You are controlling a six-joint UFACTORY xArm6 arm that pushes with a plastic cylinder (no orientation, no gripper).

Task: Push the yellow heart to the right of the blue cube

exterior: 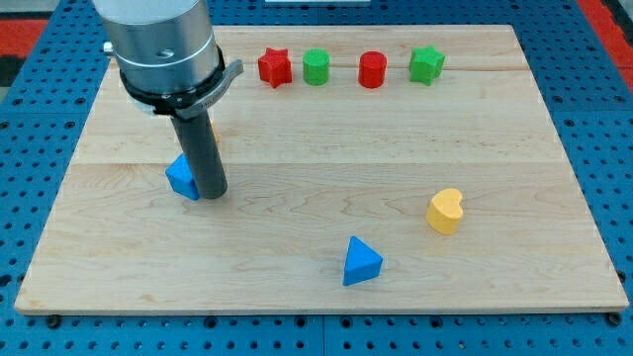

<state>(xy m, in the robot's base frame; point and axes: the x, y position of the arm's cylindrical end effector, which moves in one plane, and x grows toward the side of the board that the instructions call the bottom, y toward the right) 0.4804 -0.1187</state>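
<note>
Touching small blue cube block [181, 176], left middle: my tip [212, 194], holding nothing | yellow heart block [445, 210] far right | risk: bumping cube away.

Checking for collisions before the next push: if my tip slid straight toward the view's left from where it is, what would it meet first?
My tip would meet the blue cube almost at once; it sits right beside the tip, seemingly touching, though contact is unclear.

The rod [203, 148] covers the right side of the blue block [181, 177] beside it, so that block's shape can't be made out. Just behind the rod a sliver of something yellow [213, 129] peeks out, too little to name. The arm's metal housing [158, 40] runs off the view's top.
</note>
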